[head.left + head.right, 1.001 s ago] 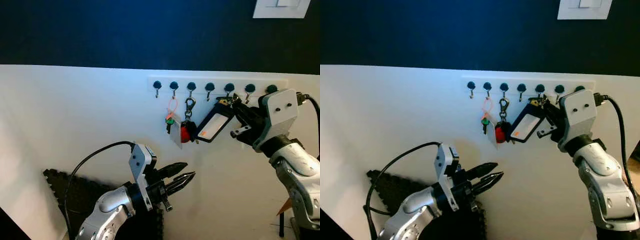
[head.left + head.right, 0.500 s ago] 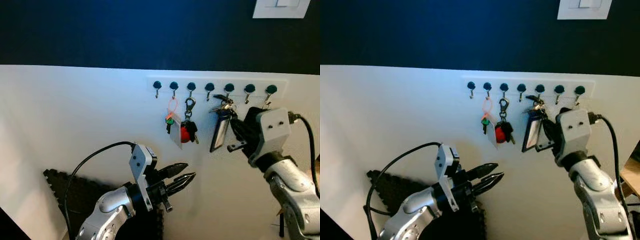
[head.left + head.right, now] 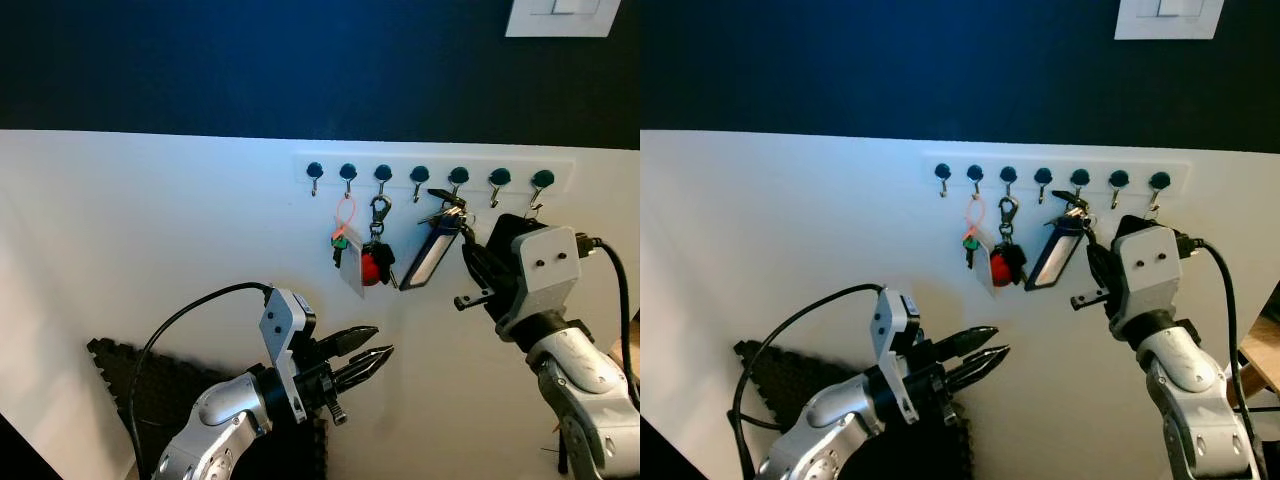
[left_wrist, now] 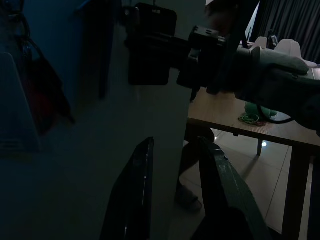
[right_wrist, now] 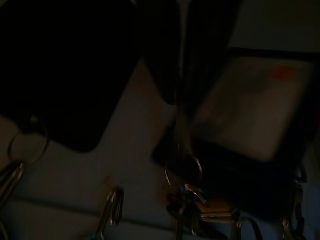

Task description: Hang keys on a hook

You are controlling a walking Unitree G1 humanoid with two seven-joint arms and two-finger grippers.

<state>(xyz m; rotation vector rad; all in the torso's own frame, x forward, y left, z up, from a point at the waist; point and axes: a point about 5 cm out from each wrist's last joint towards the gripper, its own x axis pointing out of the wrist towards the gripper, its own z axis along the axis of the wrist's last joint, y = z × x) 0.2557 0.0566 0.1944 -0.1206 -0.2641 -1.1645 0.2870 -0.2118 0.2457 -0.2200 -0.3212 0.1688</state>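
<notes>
A rail of several dark-knobbed hooks (image 3: 419,176) is fixed to the white wall. The key bunch with a black-framed tag (image 3: 424,262) hangs from the fifth hook (image 3: 458,180), and the tag is swung out to the left. My right gripper (image 3: 468,262) is just right of the tag, at about its height. In the right wrist view the tag (image 5: 250,105) and the keys (image 5: 187,195) loom close and dark. My left gripper (image 3: 382,340) hovers low and left of the rail, open and holding nothing.
Two other bunches hang further left: an orange loop with a green key (image 3: 342,238) and a carabiner with a red fob (image 3: 373,262). A black foam mat (image 3: 130,380) lies at the wall's foot. A light switch (image 3: 558,15) sits at the top right. A wooden table (image 4: 240,117) stands to the right.
The tag, held up against the fifth hook a second ago, now hangs from it and has swung left. My right gripper has dropped lower. The left arm has stayed still.
</notes>
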